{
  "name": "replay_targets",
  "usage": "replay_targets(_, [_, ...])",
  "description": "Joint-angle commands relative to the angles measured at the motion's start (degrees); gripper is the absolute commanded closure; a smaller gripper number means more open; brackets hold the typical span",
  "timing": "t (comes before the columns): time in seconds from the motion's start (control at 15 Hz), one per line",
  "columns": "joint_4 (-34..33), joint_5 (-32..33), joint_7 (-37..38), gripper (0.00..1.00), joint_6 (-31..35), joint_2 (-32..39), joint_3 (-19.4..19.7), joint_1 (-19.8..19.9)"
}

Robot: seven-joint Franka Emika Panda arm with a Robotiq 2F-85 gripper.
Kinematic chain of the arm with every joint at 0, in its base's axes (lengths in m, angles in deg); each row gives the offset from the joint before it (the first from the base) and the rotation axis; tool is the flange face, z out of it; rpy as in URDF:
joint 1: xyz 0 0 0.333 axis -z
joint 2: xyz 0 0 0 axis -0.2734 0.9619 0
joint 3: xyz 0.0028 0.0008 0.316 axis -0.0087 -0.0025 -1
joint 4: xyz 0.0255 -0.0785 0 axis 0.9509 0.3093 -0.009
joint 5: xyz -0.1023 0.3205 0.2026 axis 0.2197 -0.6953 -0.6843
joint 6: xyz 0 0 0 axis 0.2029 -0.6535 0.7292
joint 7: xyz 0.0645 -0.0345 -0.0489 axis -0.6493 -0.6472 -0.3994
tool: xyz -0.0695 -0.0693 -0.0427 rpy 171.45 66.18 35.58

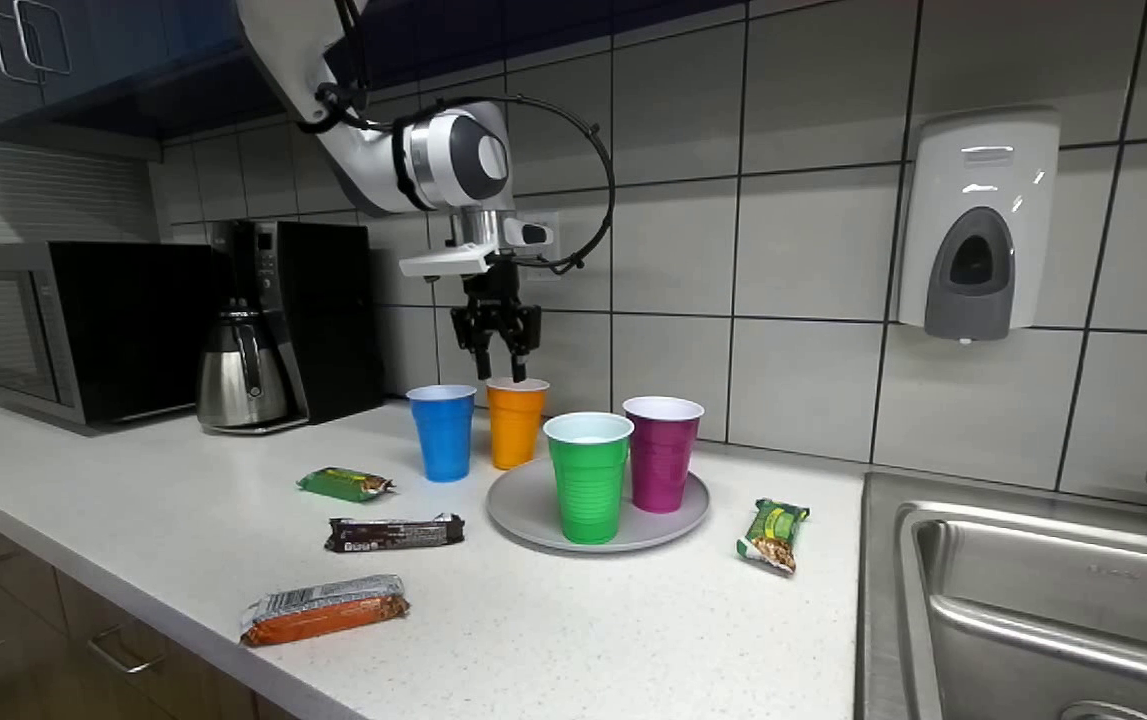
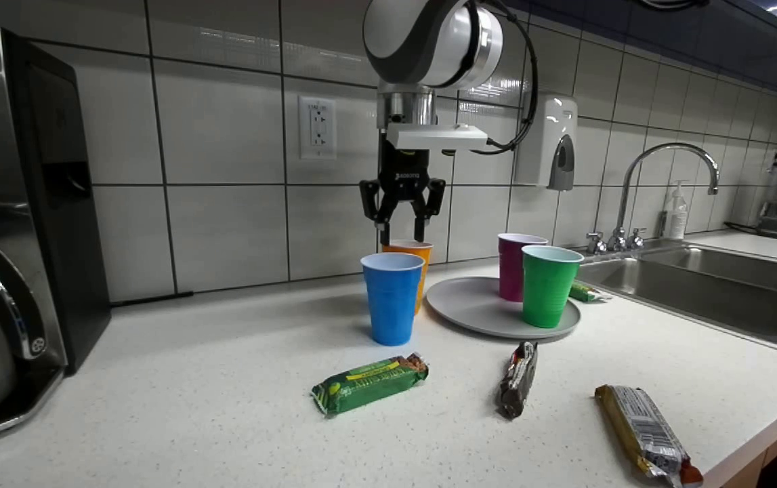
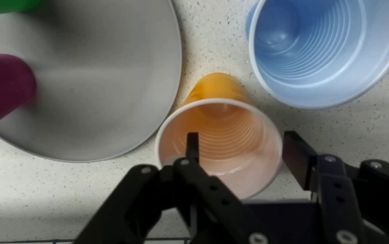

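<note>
Evidently, the claw hung with jaws apart, one finger over the orange cup, mid-frame in the wrist view; alignment seemed in hand, the next move demanding rim clearance.

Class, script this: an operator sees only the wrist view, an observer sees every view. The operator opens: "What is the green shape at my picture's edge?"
Observer: A green cup, upright on the plate.
Operator: What else lies on the counter, outside my picture?
Observer: Four wrapped bars.
Operator: How high is my gripper over the orange cup?
Observer: Low: in both exterior views its fingertips look close to the cup's rim, though I cannot tell whether they touch it.
</note>
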Motion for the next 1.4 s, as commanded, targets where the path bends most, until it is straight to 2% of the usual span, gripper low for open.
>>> replay_targets(0.0, [-1.5, 1.3, 0.2, 0.02, -1.4, 0.3, -0.6, 0.3])
replay_targets(0.13, [-1.4, 1.3, 0.2, 0.0, -1.3, 0.1, -0.6, 0.3])
replay_targets(1.33, [3.2, 1.5, 1.7, 0.0, 0.5, -4.7, 0.5, 1.0])
